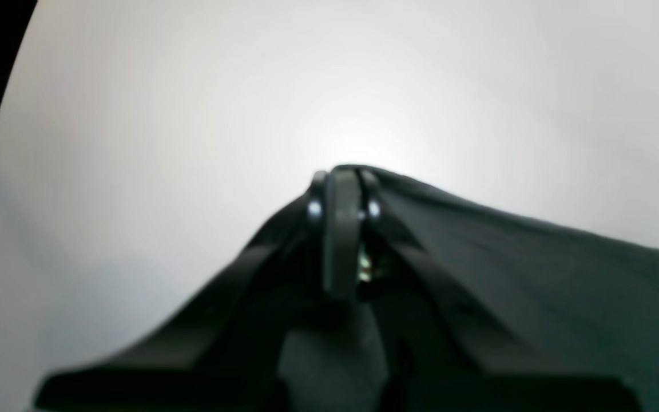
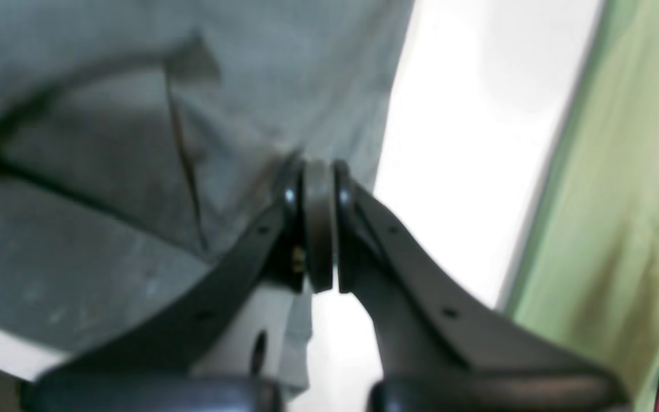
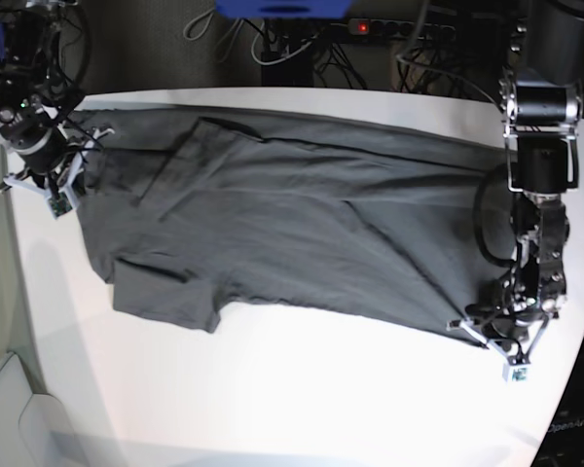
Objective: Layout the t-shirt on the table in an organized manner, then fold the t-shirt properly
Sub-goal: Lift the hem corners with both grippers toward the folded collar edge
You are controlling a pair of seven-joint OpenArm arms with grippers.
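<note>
Dark grey cloth fills most of what we see: the t-shirt (image 3: pixel 273 224) lies spread across the white table (image 3: pixel 302 389), with some folds near its upper part. At the near corner of the cloth, our left gripper (image 3: pixel 472 326) is clenched on the t-shirt's edge. Farther, at the far corner by the table edge, our right gripper (image 3: pixel 78 161) is shut above the t-shirt, and whether it holds any cloth can't be made out.

Both wrist views are blurred. In the left wrist view the dark charcoal-grey cotton t-shirt (image 1: pixel 535 274) runs off the right edge, and the left gripper (image 1: pixel 344 191) hides the pinched corner. In the base view the right gripper (image 3: pixel 78 161) is too small to make out whether it has any hold on the cloth.
</note>
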